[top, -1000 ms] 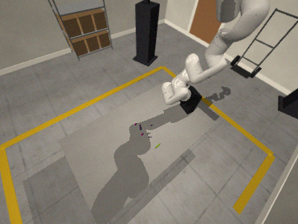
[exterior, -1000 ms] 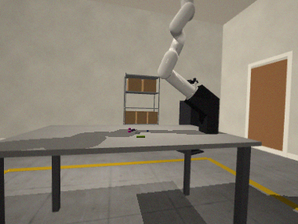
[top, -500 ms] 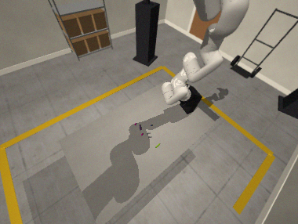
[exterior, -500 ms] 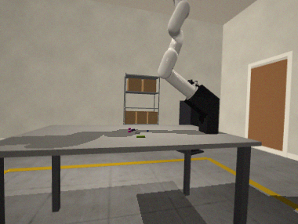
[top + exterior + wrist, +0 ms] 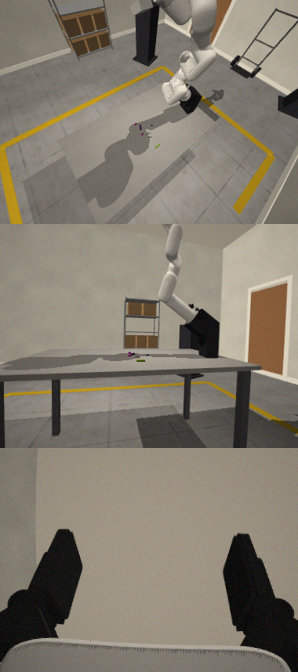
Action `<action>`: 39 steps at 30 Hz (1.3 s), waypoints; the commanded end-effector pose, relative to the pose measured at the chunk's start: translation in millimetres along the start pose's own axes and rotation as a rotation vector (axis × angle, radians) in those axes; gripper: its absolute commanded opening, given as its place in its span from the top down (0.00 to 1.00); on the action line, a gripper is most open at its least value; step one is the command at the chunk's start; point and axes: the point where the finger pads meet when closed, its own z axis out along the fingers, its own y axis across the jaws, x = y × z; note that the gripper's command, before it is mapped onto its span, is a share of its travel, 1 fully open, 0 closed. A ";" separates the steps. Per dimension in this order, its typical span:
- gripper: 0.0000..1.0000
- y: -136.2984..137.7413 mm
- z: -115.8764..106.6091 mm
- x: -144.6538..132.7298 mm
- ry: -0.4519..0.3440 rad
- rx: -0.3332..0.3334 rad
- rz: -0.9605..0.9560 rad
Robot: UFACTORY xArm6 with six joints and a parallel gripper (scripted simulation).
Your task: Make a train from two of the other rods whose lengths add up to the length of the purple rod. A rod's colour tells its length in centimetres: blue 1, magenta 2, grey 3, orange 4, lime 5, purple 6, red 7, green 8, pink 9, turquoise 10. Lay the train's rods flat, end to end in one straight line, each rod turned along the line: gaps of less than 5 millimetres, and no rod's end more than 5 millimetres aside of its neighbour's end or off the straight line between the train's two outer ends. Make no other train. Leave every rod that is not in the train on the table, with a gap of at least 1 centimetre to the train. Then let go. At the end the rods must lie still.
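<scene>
Several small rods lie in a cluster near the middle of the table. In the top view I see a purple rod (image 5: 139, 128), a magenta rod (image 5: 136, 124), a second magenta piece (image 5: 142, 134), a blue rod (image 5: 151, 125) and a lime rod (image 5: 158, 146) lying a little apart. The exterior view shows the lime rod (image 5: 140, 360), the blue rod (image 5: 147, 355) and the magenta and purple cluster (image 5: 130, 353). The arm reaches up out of the top and exterior views, far above the rods. In the wrist view my gripper (image 5: 152, 549) is open and empty, facing a plain pale surface with no rod in sight.
The arm's black base (image 5: 190, 99) stands at the table's far right edge. The arm's shadow (image 5: 118, 164) falls across the table top. A shelf rack (image 5: 82, 27), a black column (image 5: 147, 35) and a hand truck (image 5: 259, 43) stand on the floor beyond the yellow line.
</scene>
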 end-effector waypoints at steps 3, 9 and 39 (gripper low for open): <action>0.00 -38.9 23.1 35.7 0.066 0.043 -0.027; 0.00 -77.5 39.1 73.1 0.132 0.086 -0.049; 0.00 -257.5 47.3 269.8 0.463 0.261 -0.135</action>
